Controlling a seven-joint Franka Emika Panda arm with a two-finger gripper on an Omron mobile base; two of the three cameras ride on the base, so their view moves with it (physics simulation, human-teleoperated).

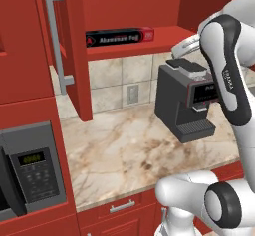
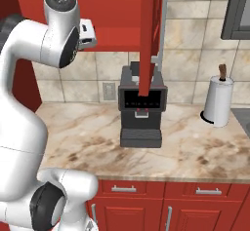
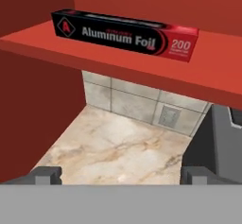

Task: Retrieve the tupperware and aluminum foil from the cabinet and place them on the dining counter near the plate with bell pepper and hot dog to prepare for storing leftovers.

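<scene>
- Red wall cabinet (image 1: pixel 74 41), its door with a long silver bar handle (image 1: pixel 55 36) swung open, exposing a red shelf (image 3: pixel 118 60).
- The aluminum foil (image 3: pixel 125 34), a long, slim black box with red ends and white lettering, lies flat on that shelf near its front edge, untouched.
- Two-finger gripper (image 3: pixel 121 173): jaws spread wide, nothing between them; it hangs below and in front of the shelf, well apart from the box.
- Progress, as judged: early stage. The cabinet is open, but the foil is not yet grasped, and carrying to the dining counter remains.
- Beige-marble worktop (image 1: pixel 124 150) with a tiled backsplash (image 2: pixel 195 35) runs beneath the cabinet.
- On it stand a dark grey coffee machine (image 2: pixel 141 108) and a white paper-towel roll (image 2: pixel 217 101); a grey microwave (image 1: pixel 30 173) sits at the left.
</scene>
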